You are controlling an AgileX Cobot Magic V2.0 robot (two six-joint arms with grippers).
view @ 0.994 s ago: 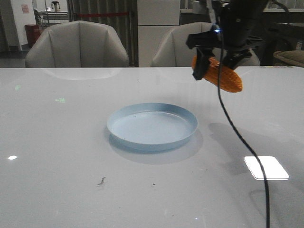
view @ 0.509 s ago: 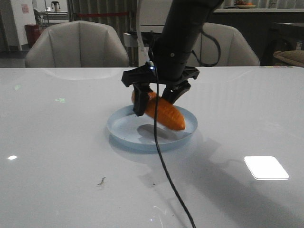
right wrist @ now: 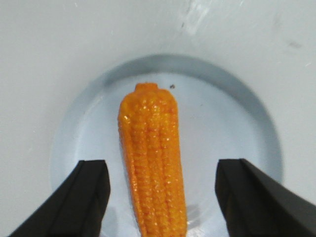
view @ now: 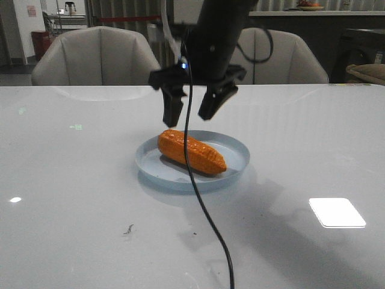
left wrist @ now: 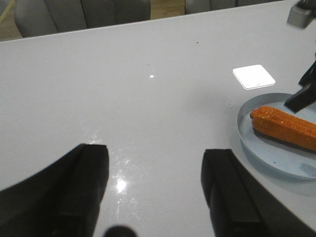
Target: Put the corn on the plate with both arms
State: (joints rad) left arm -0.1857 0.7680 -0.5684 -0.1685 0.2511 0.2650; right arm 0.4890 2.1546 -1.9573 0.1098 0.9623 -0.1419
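Observation:
The orange corn (view: pixel 191 152) lies in the pale blue plate (view: pixel 239 162) at the table's middle. My right gripper (view: pixel 191 113) hangs open just above the corn, its fingers spread to either side and apart from it. In the right wrist view the corn (right wrist: pixel 152 158) lies lengthwise on the plate (right wrist: pixel 237 128) between the open fingers of the right gripper (right wrist: pixel 162 170). My left gripper (left wrist: pixel 155 158) is open and empty over bare table; that view shows the corn (left wrist: pixel 286 127) and the plate (left wrist: pixel 269 155) off to one side. The left arm is out of the front view.
A bright white square reflection (view: pixel 337 212) lies on the table at the front right. The right arm's black cable (view: pixel 207 223) hangs down in front of the plate. Two grey chairs (view: pixel 96 57) stand behind the table's far edge.
My right gripper carried the corn leftward to the plate, lowered it, opened and rose slightly. The corn now rests on the plate, free of the fingers.

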